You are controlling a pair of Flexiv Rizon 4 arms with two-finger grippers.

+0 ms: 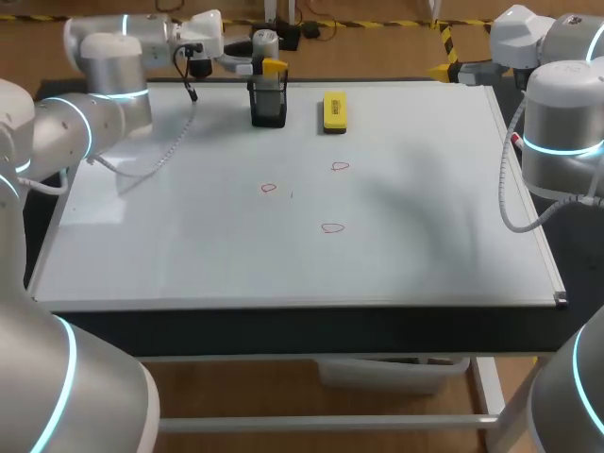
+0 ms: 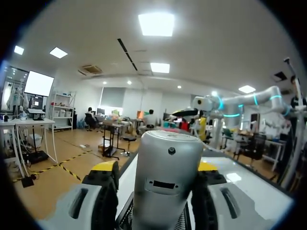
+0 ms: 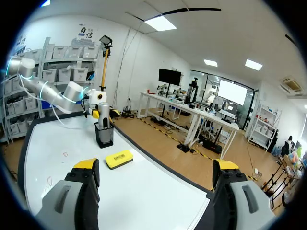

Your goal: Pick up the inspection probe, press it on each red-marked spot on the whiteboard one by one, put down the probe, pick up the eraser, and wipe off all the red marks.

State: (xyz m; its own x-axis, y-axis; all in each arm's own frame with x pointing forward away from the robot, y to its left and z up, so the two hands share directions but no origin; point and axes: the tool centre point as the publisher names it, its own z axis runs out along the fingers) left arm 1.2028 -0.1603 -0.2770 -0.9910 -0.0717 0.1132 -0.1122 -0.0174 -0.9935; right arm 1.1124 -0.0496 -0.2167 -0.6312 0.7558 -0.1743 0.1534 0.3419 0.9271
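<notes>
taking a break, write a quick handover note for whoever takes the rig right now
Left gripper: closing on the inspection probe, which stands in the black holder at the whiteboard's far edge, not yet lifted out.
Right gripper: open, holding nothing, by the board's right side.
Eraser: lies on the board beside the holder.
Red marks: three, mid-board, none wiped.
Done: left gripper brought to the probe.
Left: grip it, lift it, press each mark, put it down, take the eraser, wipe.
</notes>
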